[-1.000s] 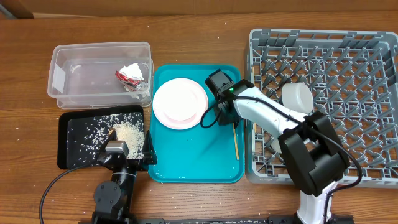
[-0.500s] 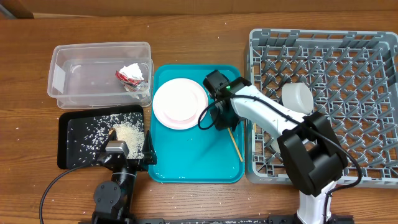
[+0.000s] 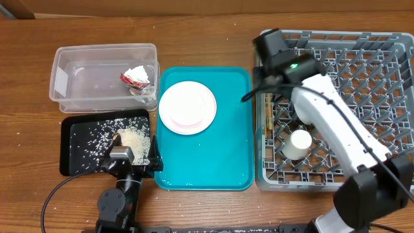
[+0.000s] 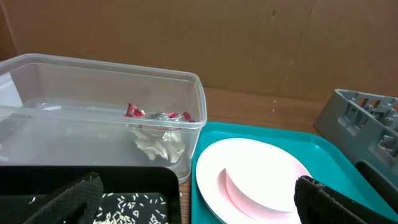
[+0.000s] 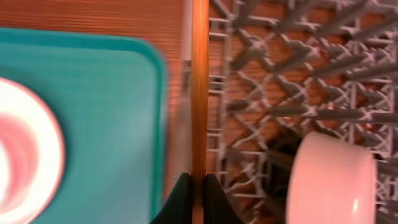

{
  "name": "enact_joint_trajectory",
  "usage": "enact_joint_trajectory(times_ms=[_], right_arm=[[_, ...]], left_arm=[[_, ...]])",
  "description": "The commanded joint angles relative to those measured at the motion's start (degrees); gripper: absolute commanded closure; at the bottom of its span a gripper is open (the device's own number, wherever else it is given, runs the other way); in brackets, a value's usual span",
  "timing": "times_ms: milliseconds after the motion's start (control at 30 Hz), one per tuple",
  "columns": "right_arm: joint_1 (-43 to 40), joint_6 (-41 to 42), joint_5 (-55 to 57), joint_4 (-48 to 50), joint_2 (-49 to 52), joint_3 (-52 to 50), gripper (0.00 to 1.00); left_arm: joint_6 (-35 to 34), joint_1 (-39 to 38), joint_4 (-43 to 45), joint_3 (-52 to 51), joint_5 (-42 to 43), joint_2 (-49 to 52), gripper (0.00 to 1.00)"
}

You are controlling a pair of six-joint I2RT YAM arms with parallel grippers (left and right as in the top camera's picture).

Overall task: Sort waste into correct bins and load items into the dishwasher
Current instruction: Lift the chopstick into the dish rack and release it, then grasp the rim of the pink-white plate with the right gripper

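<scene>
My right gripper (image 3: 266, 83) is over the left edge of the grey dish rack (image 3: 369, 58), shut on a wooden chopstick (image 3: 267, 115) that lies along that edge. The right wrist view shows the fingers (image 5: 194, 183) pinching the chopstick (image 5: 199, 87), with the pale bowl (image 5: 333, 180) in the rack (image 5: 280, 62). A white cup (image 3: 299, 144) stands in the rack. The pink plate (image 3: 187, 107) sits on the teal tray (image 3: 220, 162). The clear tub (image 3: 77, 81) holds the tissue and red wrapper (image 3: 136, 77). Rice (image 3: 132, 137) lies in the black tray (image 3: 84, 145). My left gripper (image 3: 132, 157) is open at the tray's near edge.
The left wrist view shows the tub (image 4: 93, 81) with wrapper (image 4: 155, 114), the plate (image 4: 255, 171) and the rack corner (image 4: 360, 112). Stray rice grains lie in the black tray. The teal tray sits tight between tub and rack.
My right gripper has lifted the chopstick off the teal tray and carried it up and right to the rack's left edge. The left arm has not moved.
</scene>
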Motion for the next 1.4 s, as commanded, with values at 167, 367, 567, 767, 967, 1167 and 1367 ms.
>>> enact_joint_trajectory(times_ms=[167, 367, 567, 767, 967, 1167, 1367], right_arm=[[0.44, -1.01, -1.60, -0.02, 3.10, -0.74, 0.53], [3.74, 2.73, -17.88, 3.72, 0.63, 1.01, 0.52], [9.62, 13.07, -20.09, 10.23, 2.54, -0.74, 0.51], [14.95, 18.05, -12.92, 13.77, 8.59, -0.83, 0.46], [16.33, 21.49, -12.68, 16.72, 16.11, -0.83, 0.49], [16.15, 22.47, -12.74, 17.68, 17.75, -0.70, 0.96], [14.99, 21.44, -9.07, 15.21, 11.63, -0.37, 0.96]], left_arm=[[-0.63, 0.46, 0.15, -0.24, 0.28, -0.61, 0.00], [-0.63, 0.46, 0.15, -0.24, 0.26, -0.61, 0.00], [-0.63, 0.46, 0.15, -0.24, 0.26, -0.61, 0.00], [-0.63, 0.46, 0.15, -0.24, 0.26, -0.61, 0.00], [-0.63, 0.46, 0.15, -0.24, 0.26, -0.61, 0.00], [-0.63, 0.46, 0.15, -0.24, 0.28, -0.61, 0.00], [-0.63, 0.46, 0.15, -0.24, 0.28, -0.61, 0.00]])
